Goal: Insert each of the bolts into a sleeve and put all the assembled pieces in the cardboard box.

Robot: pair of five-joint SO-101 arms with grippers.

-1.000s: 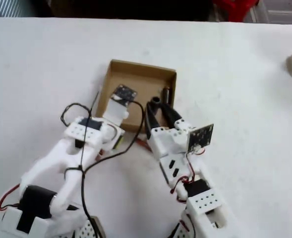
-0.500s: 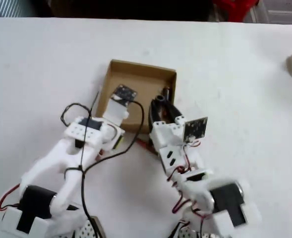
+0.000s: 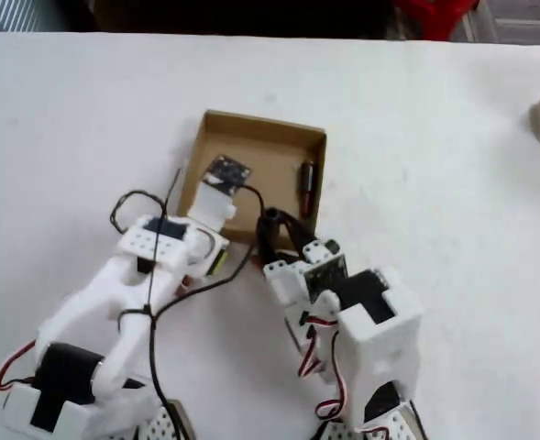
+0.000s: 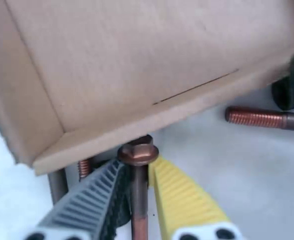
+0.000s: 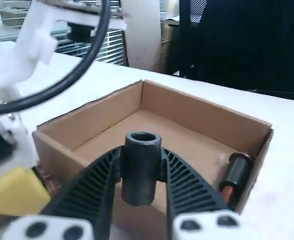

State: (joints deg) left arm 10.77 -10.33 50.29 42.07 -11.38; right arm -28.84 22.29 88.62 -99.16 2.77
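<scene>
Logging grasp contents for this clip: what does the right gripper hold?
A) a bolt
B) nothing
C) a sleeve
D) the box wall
C: the right gripper is shut on a dark hollow sleeve standing upright between its fingers; the bolt is in the left gripper.
</scene>
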